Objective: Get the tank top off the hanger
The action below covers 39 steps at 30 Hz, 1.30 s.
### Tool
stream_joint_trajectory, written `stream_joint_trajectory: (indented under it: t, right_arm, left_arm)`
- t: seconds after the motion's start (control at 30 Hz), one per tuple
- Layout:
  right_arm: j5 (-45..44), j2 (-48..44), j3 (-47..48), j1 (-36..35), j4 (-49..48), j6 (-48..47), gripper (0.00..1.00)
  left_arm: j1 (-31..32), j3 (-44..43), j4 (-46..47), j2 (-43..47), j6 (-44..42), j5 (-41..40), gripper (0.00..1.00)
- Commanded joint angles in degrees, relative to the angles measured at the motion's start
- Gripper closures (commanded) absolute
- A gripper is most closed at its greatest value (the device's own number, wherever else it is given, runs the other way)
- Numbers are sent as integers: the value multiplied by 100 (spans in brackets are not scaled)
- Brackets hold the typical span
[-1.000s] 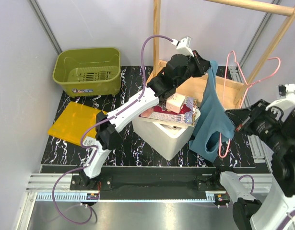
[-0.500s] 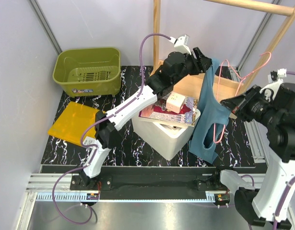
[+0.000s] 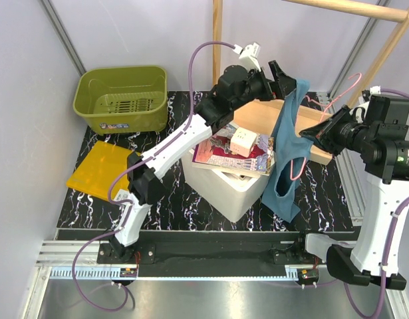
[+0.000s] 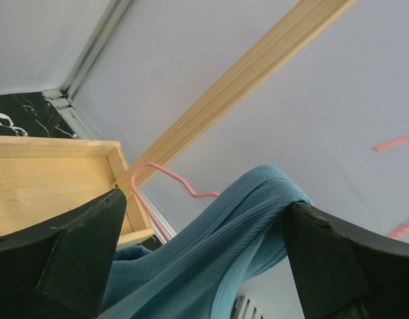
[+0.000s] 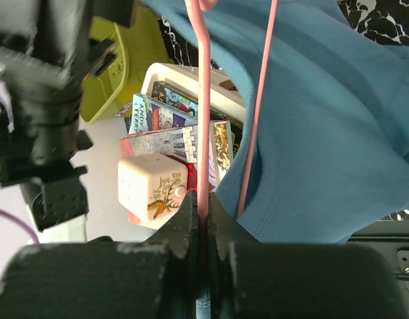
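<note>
The teal tank top [image 3: 288, 156] hangs limp beside the white box, its lower part over the table. One strap [image 4: 244, 226] runs between the fingers of my left gripper [image 4: 204, 206], which stands wide open, and drapes over its right finger [image 4: 337, 259]. In the top view that left gripper [image 3: 284, 78] is high up at the strap's top end. The pink hanger [image 3: 338, 98] is tilted, and part of its wire still runs through the fabric [image 5: 324, 133]. My right gripper [image 3: 310, 135] is shut on the hanger's wire [image 5: 203, 133].
A white box [image 3: 234, 186] holding books and a small white cube [image 3: 243, 141] stands to the left of the tank top. A wooden tray [image 3: 257, 118] and wooden rack rails [image 3: 217, 40] are behind it. A green basket [image 3: 121, 98] and an orange sheet [image 3: 101, 169] lie to the left.
My left gripper has gone from shut on the strap to wide open. The right arm has carried the hanger down and to the left, tilting it, and the tank top hangs narrower.
</note>
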<state>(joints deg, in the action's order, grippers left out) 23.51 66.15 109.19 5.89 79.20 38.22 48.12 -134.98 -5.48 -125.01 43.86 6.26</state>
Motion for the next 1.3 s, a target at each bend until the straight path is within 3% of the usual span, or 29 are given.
stream_joint_trajectory:
  t: [0.0, 0.4, 0.57, 0.67, 0.83, 1.1, 1.27]
  right_arm:
    - [22, 126, 138, -27, 351, 142, 100]
    - [-285, 372, 436, -27, 350, -271, 100]
    - [109, 363, 595, -27, 421, -78, 100]
    - [259, 320, 639, -27, 430, 89, 100]
    - [338, 74, 614, -27, 124, 20, 100]
    - [1252, -1007, -1055, -27, -1634, -473, 100]
    - [1788, -1700, -1435, -27, -1803, -649, 100]
  left_arm:
    - [-136, -73, 240, 846, 53, 568, 1]
    - [-461, 225, -253, 1628, 273, 1948, 1]
    - [-496, -228, -113, 1156, 904, 2045, 1]
    - [-488, -747, 11, 567, 1335, 1984, 1]
    - [-514, -733, -955, 345, 1564, 1343, 6]
    - [-593, -758, -1615, 469, 1555, 701, 14]
    - [-707, -785, -1308, 276, 1670, 736, 15]
